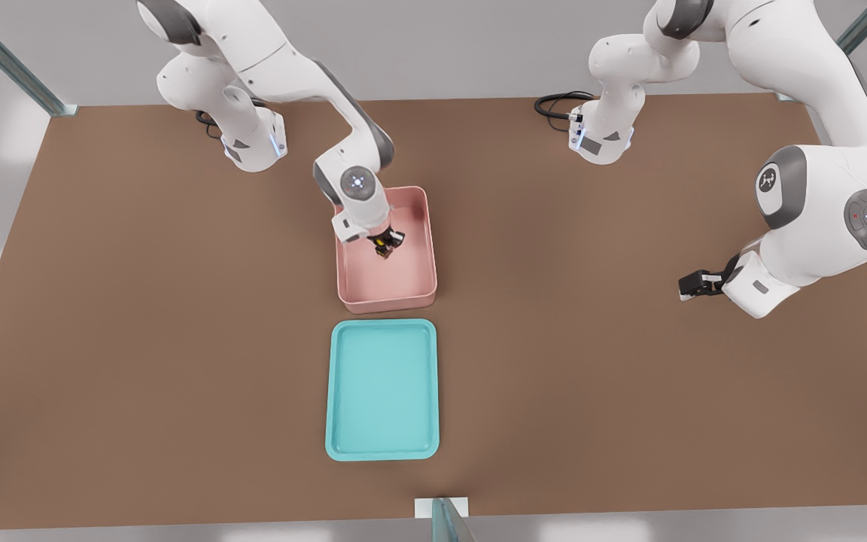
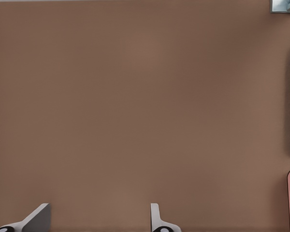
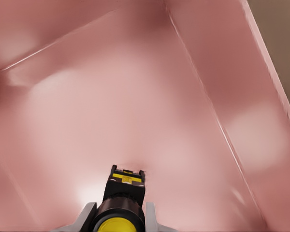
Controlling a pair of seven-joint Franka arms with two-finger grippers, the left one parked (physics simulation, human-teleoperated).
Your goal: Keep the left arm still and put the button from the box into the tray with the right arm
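The right arm (image 1: 343, 128) reaches down from the far side of the brown table (image 1: 140, 339) into the pink box (image 1: 424, 248), on the front view's left of centre. Its gripper (image 1: 384, 245) sits inside the box, low between the walls, and its two fingers (image 3: 87, 217) are pinched on the button (image 3: 122, 203). In the right wrist view the button fills the gap between the pale fingertips: its round yellow cap faces the camera and its dark square base points away toward the box floor. The button looks close to the pink floor, but whether it touches it or hangs just above cannot be told. In the front view the button (image 1: 383, 252) shows only as a small dark and yellow speck under the black gripper, in the far half of the box.

The teal tray (image 1: 382, 444) lies flat on the table just beside the box's near end, a narrow strip of table between them, their long sides running the same way. Nothing lies in the tray
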